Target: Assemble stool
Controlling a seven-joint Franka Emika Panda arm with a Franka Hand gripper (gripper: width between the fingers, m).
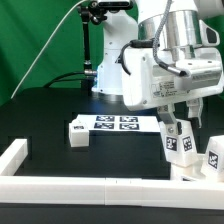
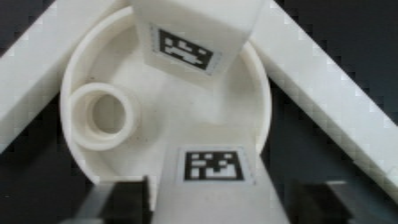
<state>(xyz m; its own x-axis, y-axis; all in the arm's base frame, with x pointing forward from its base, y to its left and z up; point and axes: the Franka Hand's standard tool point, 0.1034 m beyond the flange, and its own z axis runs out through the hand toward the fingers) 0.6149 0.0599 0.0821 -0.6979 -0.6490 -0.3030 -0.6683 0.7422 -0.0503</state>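
Observation:
The white round seat [image 1: 180, 146] lies flat by the corner of the border rail at the exterior view's right, and the tags on its legs show. In the wrist view the seat [image 2: 178, 110] fills the middle, with a round hole [image 2: 98, 110] in one face and two tags on the legs. My gripper [image 1: 182, 116] is above it. The gripper [image 2: 228, 203] is closed on a leg, with the dark fingers [image 2: 128, 200] either side of it and a dark gap on one side. One leg [image 1: 78, 131] lies on the table at the left. Another leg [image 1: 212, 155] is at the right edge.
The marker board [image 1: 115, 123] lies flat at mid-table behind the lying leg. The long white border rail [image 1: 100, 187] runs along the front and turns up the left side [image 1: 15, 155]. In the wrist view its two arms [image 2: 45, 70] meet around the seat.

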